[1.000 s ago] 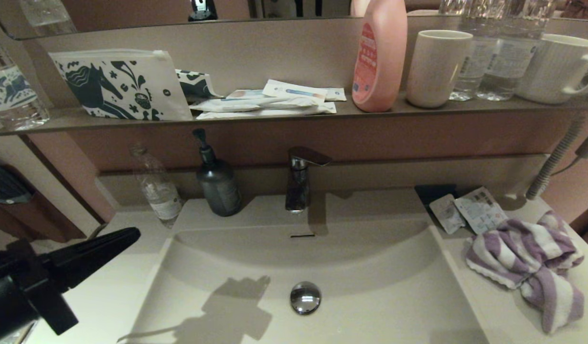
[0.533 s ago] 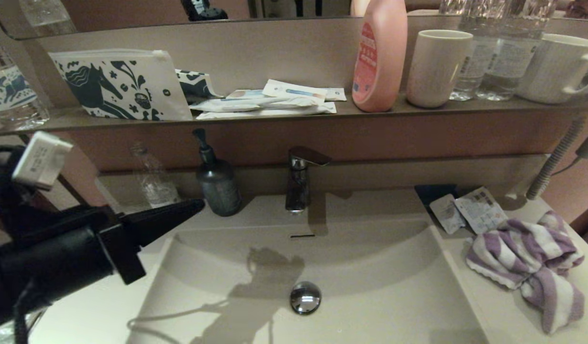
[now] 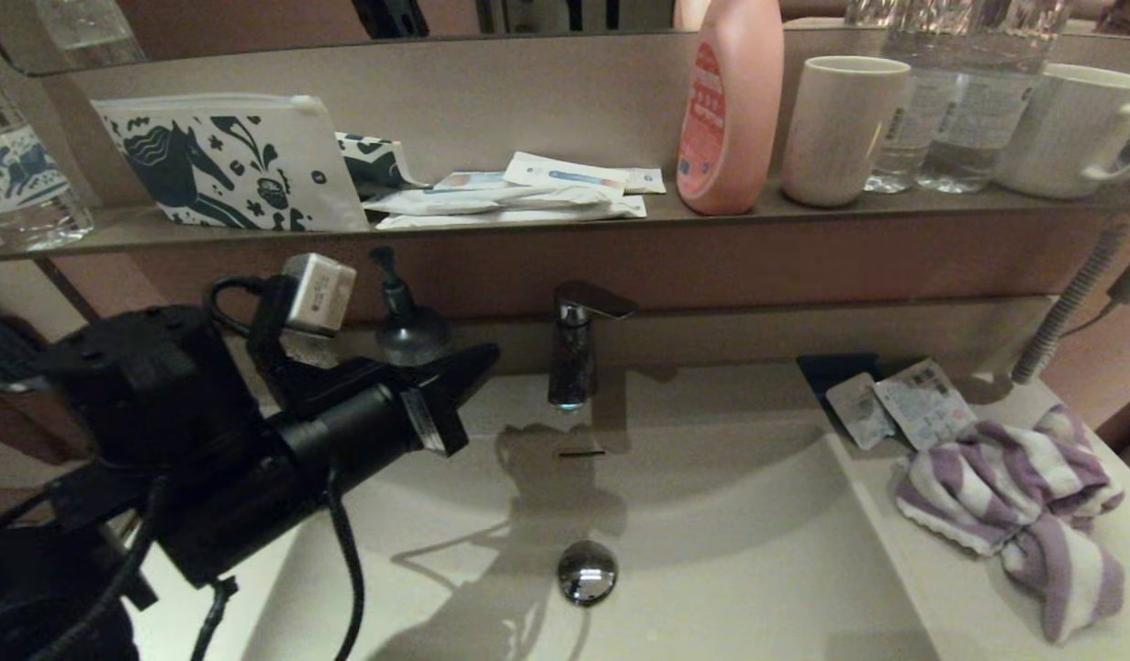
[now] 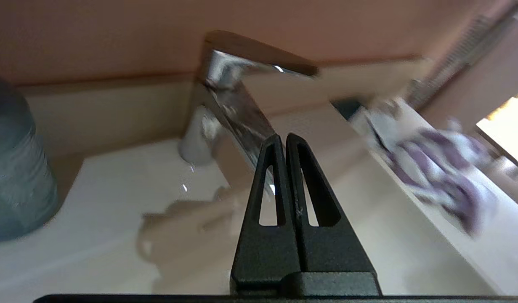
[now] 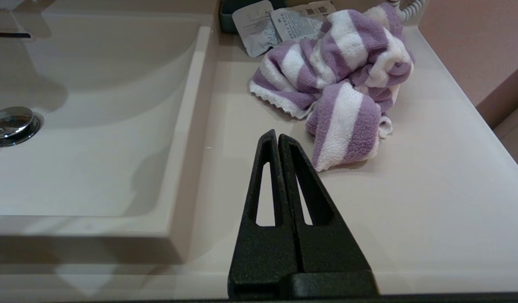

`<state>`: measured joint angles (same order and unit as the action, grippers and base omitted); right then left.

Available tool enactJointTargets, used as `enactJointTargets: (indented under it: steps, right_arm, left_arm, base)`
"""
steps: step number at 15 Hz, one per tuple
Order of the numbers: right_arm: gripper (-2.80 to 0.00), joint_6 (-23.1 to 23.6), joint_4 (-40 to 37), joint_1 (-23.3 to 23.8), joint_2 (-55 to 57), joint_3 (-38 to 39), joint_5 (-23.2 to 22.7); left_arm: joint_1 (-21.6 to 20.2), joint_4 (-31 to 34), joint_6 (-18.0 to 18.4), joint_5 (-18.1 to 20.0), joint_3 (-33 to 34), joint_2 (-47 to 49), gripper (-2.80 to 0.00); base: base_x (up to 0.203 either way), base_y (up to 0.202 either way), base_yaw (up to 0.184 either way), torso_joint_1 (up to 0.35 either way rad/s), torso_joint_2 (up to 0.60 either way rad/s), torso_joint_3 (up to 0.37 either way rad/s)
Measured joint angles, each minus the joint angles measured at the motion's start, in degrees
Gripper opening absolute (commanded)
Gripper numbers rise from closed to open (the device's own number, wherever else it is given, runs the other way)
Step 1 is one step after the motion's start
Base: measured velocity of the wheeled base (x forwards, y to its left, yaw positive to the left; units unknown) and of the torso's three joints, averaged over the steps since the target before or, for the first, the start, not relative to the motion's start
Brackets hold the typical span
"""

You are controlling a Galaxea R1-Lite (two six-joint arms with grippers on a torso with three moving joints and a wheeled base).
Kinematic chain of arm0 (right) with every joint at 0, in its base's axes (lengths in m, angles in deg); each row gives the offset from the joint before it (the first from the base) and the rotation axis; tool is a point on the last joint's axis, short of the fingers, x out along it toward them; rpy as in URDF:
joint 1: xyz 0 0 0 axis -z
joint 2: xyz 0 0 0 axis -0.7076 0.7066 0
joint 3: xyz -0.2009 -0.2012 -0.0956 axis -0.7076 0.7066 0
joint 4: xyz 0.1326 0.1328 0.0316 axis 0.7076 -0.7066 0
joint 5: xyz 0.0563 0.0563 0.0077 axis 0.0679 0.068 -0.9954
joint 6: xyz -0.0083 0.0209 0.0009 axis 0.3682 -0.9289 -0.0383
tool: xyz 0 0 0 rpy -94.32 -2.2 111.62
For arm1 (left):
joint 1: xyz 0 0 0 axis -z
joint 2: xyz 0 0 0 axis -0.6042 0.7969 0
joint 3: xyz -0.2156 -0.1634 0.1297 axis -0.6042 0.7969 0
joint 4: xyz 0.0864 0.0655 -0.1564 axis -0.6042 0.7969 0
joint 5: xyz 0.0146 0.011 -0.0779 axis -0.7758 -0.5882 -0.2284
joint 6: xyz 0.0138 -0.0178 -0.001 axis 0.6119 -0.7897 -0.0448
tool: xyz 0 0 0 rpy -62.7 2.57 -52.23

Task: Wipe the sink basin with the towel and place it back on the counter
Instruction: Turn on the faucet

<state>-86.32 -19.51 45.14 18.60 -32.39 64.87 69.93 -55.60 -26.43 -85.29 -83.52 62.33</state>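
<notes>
The crumpled purple-and-white striped terry towel (image 3: 1014,496) is left on the off-white desk's (image 5: 431,202) right end; the left hand (image 3: 482,360), pressed together, is held over the off-white rectangular sink basin's (image 3: 711,569) back left corner; the right hand (image 5: 277,136), also pressed together, is held just short of the towel.

soap dispenser (image 3: 408,317): body hidden behind left arm | towel (image 4: 435,168): blurred in left wrist view

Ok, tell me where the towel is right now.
In the head view the towel lies bunched on the counter right of the sink basin, just in front of two small sachets; no hand touches it.
</notes>
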Motion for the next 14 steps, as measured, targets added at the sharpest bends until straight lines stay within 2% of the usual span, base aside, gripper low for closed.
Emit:
enactJointTargets:
  steps: [2,4,9,12,14]
  right_arm:
    - [-2.8,0.0,0.0,0.0,0.0,0.0,0.0]
    - [-2.8,0.0,0.0,0.0,0.0,0.0,0.0]
    - [-2.8,0.0,0.0,0.0,0.0,0.0,0.0]
    - [-2.8,0.0,0.0,0.0,0.0,0.0,0.0]
    - [-2.8,0.0,0.0,0.0,0.0,0.0,0.0]
  left_arm:
    - [1.4,-4.7,0.2,-3.2,-1.8,4.7,-2.8]
    - [2.9,-5.8,1.0,-4.7,-4.0,8.2,-2.8]
    - [3.9,-5.2,12.4,-3.4,-7.6,14.3,-2.8]
    - [4.1,-1.0,16.6,-3.4,-10.7,16.4,-2.8]
    - [4.2,2.5,17.8,-3.5,-13.8,17.3,-2.8]
  base:
    - [0.0,0.0,0.0,0.0,0.0,0.0]
    - [0.0,0.0,0.0,0.0,0.0,0.0]
    - [0.0,0.0,0.0,0.0,0.0,0.0]
    - [0.0,0.0,0.0,0.0,0.0,0.0]
    - [0.0,0.0,0.0,0.0,0.0,0.0]
